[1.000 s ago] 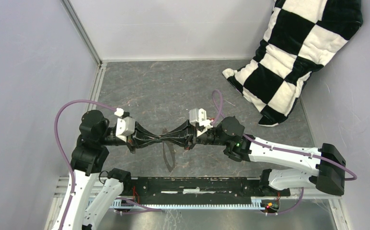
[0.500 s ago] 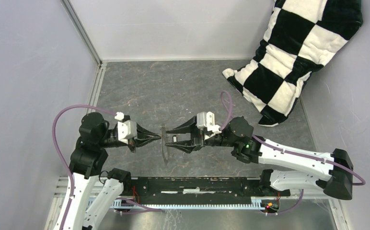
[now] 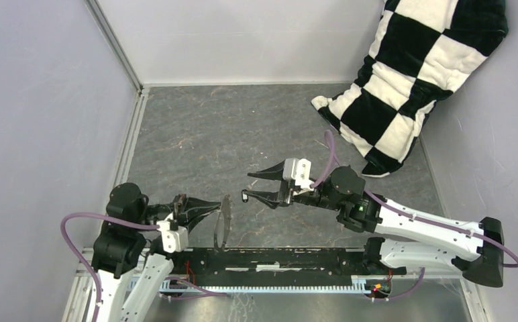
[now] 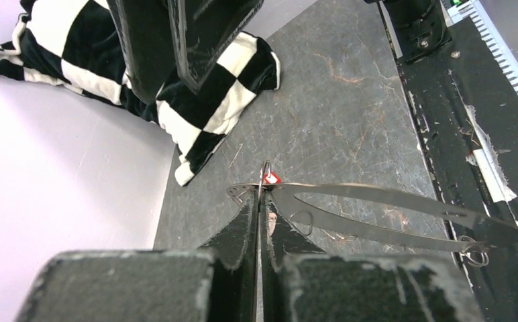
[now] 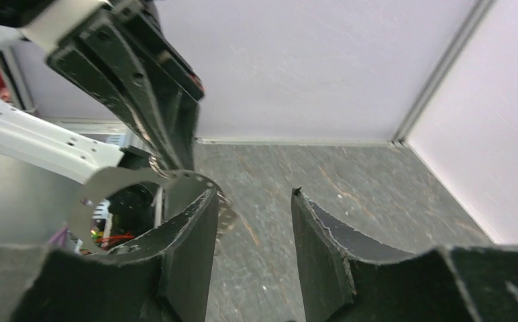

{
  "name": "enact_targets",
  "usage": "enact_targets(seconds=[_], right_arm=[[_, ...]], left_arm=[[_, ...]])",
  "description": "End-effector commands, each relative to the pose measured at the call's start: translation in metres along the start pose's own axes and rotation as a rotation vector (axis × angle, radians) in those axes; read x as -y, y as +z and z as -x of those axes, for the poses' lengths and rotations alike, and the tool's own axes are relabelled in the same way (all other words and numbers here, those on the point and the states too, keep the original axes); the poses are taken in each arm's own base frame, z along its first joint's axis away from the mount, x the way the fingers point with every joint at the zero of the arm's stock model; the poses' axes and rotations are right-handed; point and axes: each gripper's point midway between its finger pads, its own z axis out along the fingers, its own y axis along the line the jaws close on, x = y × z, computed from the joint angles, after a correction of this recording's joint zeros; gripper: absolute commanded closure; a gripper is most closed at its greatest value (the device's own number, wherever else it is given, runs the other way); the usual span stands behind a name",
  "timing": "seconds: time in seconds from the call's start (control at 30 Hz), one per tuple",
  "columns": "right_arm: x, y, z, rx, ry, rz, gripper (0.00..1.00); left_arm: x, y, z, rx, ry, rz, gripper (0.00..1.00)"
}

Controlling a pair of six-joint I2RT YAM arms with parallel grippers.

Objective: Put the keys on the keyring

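our left gripper holds the keyring
we see its fingers pressed shut on the ring's rim; our right gripper stands nearby, fingers spread apart.

The keyring was thin bare metal, smooth and shiny. The right hand had fingers of matt black plastic, edges scuffed pale. The bench looked like matt grey veined stone. The pillow was plush checked cloth.

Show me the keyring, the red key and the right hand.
keyring (image 4: 377, 195), left wrist view, upper band.
red key (image 4: 272, 178), left wrist view, its head.
right hand (image 3: 245, 185), top external view, between fingertips.
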Motion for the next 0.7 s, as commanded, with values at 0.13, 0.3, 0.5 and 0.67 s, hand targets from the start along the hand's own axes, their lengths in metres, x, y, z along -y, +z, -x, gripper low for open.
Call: enact_targets(seconds=[0.13, 0.3, 0.5, 0.67], right_arm=[[0.063, -0.037, -0.048, -0.202, 0.096, -0.398, 0.33], [0.104, -0.08, -0.116, -0.393, 0.307, -0.638, 0.23], [0.125, -0.12, -0.185, -0.58, 0.364, -0.761, 0.19], [0.139, -0.129, -0.232, -0.695, 0.446, -0.78, 0.19]], left_arm=[[-0.001, 0.004, 0.002, 0.016, -0.066, -0.049, 0.98], [-0.005, 0.011, -0.015, -0.028, -0.363, -0.066, 0.98], [-0.017, 0.016, -0.034, -0.068, -0.497, 0.004, 0.98], [-0.025, 0.019, -0.043, -0.086, -0.536, 0.028, 0.98]])
